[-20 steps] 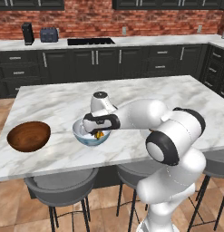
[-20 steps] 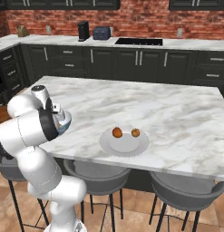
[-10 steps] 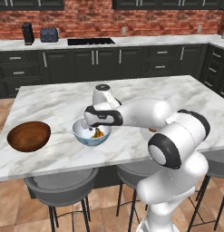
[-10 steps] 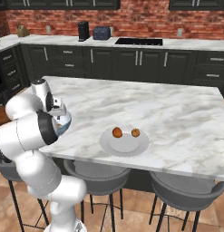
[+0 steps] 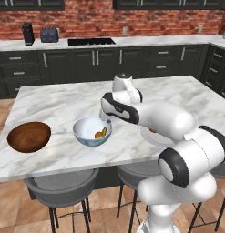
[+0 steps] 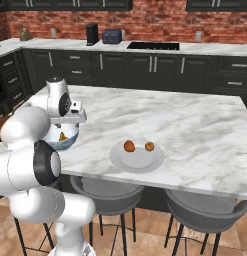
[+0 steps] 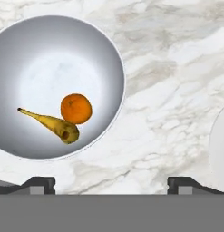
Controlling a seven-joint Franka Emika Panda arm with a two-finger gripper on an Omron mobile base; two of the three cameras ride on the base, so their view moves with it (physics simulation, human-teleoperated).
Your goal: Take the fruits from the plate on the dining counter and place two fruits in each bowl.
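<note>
Fruit split between white-blue bowl and plate on dining counter, gripper empty.
Wooden bowl far left, no fruit visible in it; white-blue bowl just right of it holds an orange touching a yellowish banana-like fruit. Gripper hangs released above the bowl's right rim; arm blocks most of the plate in left base view. Two orange fruits on plate's far side, apart.
</note>
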